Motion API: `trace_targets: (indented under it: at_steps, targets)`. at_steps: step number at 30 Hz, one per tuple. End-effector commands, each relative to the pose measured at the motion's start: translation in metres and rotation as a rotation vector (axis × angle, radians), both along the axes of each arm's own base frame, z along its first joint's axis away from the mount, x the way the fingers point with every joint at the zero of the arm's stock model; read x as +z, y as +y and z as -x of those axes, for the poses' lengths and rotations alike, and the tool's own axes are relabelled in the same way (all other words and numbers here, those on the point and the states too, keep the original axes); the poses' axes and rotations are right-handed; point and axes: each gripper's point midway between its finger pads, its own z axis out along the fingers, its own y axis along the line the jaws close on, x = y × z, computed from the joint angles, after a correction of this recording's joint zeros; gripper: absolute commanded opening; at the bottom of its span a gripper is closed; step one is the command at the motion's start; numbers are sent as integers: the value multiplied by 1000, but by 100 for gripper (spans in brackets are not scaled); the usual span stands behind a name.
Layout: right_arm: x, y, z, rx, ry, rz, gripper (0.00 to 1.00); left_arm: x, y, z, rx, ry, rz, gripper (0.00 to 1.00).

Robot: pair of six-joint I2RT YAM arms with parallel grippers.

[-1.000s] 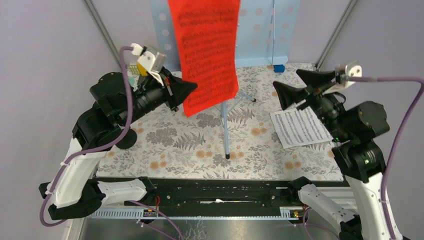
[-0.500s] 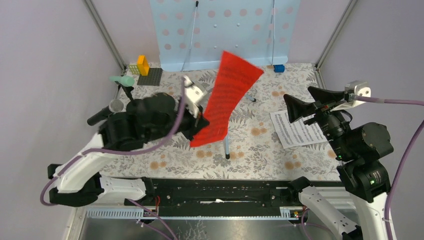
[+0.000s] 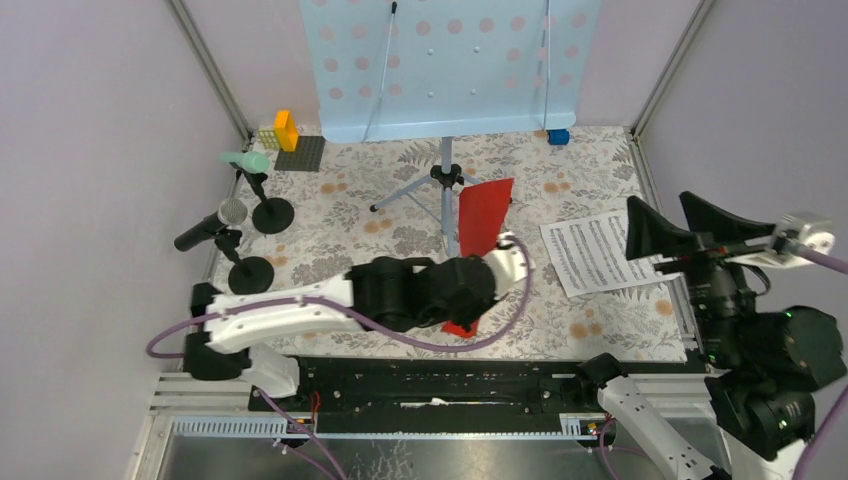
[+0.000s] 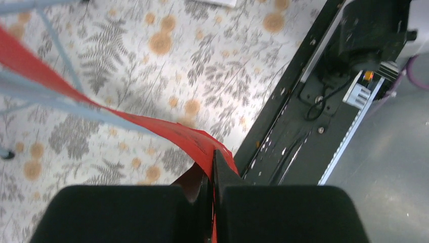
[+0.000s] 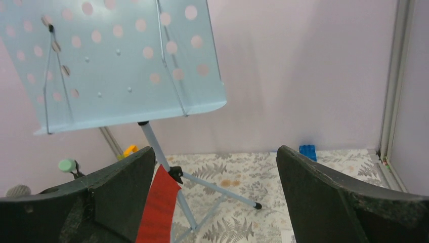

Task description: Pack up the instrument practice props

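Red paper music sheet (image 3: 484, 215), thin and curled, rises at centre frame beside the tube pole of the pale blue perforated rack (image 3: 450, 60), above the fern-print table (image 3: 340, 225). My left claw (image 4: 213, 167) pinches its lower edge. My right claw (image 5: 215, 172) stands spread wide at right.

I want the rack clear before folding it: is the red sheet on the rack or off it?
Off. The red sheet is pinched in the left hand, below the rack, whose face is bare.

white sheet (image 3: 592, 256) print illegible, nothing readable
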Motion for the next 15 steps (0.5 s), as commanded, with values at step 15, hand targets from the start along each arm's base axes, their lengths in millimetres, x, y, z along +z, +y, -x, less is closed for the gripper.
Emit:
trace_targets:
  at_steps: [15]
  targets:
    - [46, -32, 67, -12, -144, -61, 97, 21, -169, 5, -369, -152, -25, 0]
